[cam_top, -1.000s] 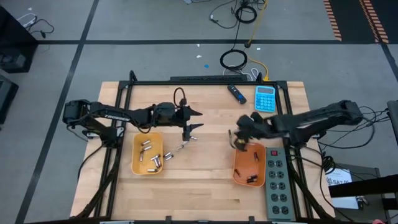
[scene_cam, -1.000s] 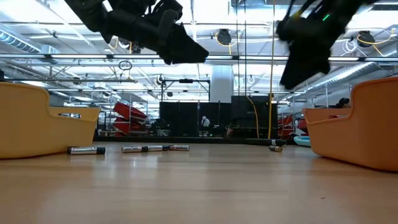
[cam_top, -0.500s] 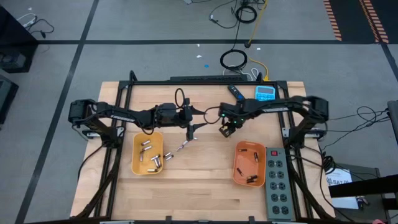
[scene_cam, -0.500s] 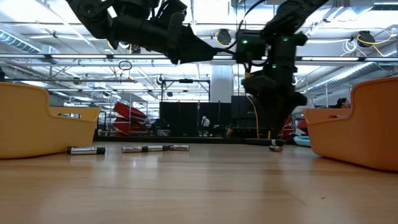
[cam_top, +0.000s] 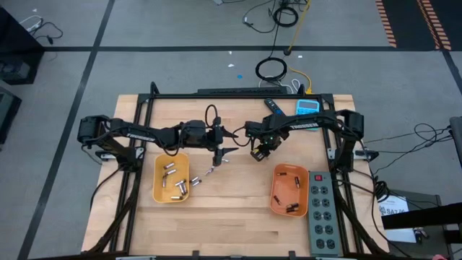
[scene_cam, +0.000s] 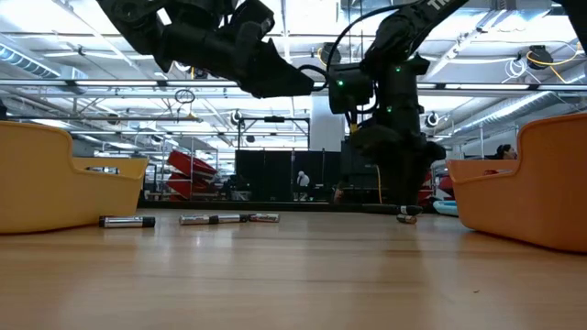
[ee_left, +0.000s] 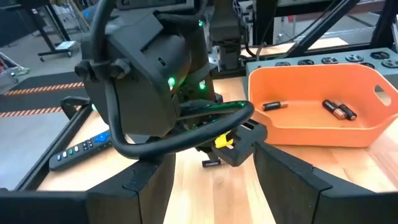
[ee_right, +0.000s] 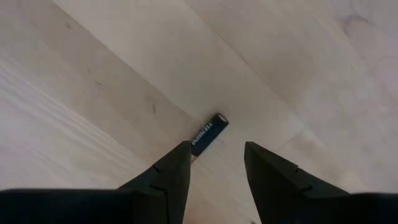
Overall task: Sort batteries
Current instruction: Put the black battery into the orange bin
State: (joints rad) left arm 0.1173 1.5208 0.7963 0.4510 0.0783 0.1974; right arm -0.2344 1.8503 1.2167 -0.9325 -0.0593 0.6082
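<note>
My right gripper (cam_top: 257,154) is open near the table's middle, pointing down. Its fingers (ee_right: 177,168) stand just above a small dark battery (ee_right: 208,132) that lies flat on the wood, also seen in the low view (scene_cam: 406,217). My left gripper (cam_top: 232,144) is open and empty, held level above the table, just left of the right gripper. Several silvery batteries (cam_top: 176,182) lie in the yellow tray (cam_top: 157,189). A few dark ones (ee_left: 339,110) lie in the orange tray (cam_top: 277,206). A short row of batteries (cam_top: 209,171) lies on the wood beside the yellow tray.
A grey power strip (cam_top: 323,213) lies right of the orange tray. A blue calculator (cam_top: 308,110) and a dark remote control (cam_top: 273,108) lie at the far edge. The two grippers are close together. Bare wood stretches along the near edge.
My right gripper has swung from above the orange tray to the table's middle, and now stands over the lone dark battery. It has come lower in the low view.
</note>
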